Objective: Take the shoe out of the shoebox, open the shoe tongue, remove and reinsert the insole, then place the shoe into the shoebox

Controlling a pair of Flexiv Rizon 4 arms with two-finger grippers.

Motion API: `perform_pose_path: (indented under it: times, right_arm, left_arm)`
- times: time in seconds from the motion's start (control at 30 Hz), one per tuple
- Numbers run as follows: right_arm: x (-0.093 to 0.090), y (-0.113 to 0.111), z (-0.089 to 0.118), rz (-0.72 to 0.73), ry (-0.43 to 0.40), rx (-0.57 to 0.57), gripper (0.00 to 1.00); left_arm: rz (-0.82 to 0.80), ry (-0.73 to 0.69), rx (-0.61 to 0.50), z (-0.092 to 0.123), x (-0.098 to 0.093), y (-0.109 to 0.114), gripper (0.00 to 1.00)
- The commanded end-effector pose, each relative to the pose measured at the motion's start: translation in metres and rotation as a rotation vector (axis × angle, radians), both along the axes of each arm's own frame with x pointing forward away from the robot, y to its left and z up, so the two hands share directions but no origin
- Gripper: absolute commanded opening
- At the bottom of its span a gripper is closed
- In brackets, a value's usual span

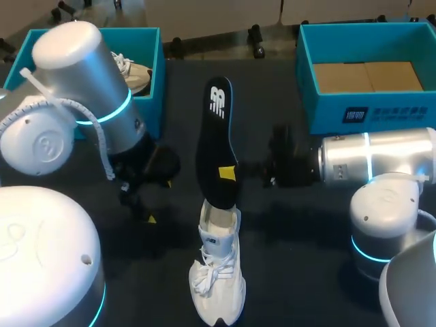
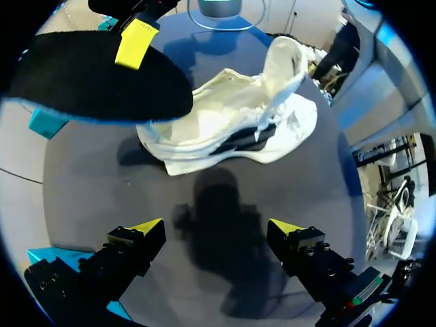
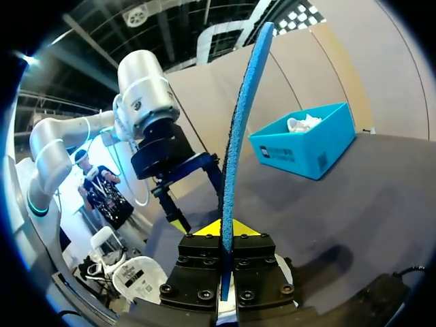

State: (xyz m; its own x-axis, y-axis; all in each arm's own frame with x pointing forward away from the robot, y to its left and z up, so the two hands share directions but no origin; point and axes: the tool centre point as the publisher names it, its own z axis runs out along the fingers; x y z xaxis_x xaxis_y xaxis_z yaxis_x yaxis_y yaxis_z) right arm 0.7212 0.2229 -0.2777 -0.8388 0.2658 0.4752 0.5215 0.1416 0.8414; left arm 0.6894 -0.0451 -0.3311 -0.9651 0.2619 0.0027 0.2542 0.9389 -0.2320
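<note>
Closest to the robot, the white shoe [image 1: 218, 286] stands on its sole on the dark table [image 1: 306, 259], outside both boxes. Just beyond it and to the left, the left gripper [image 2: 216, 228] hangs over bare tabletop, its fingers spread wide with nothing between them. The right gripper [image 3: 223, 228] is clamped on the black insole [image 1: 216, 136], whose near end sits over the shoe's collar. At the far edge stand the left shoebox [image 1: 155, 88], holding another shoe [image 1: 136, 75], and the right shoebox [image 1: 395, 112].
</note>
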Motion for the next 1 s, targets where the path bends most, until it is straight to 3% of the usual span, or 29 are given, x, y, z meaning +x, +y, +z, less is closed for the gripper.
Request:
perform_pose_path:
  times: [0.03, 1.0]
  right_arm:
    - [-0.002, 0.000, -0.005, -0.006, -0.016, 0.015, 0.00]
    - [-0.003, 0.000, 0.001, -0.004, -0.076, 0.000, 0.00]
  left_arm:
    - [0.006, 0.003, 0.011, -0.010, 0.002, -0.013, 1.00]
    - [0.029, 0.022, 0.026, -0.028, -0.014, -0.026, 1.00]
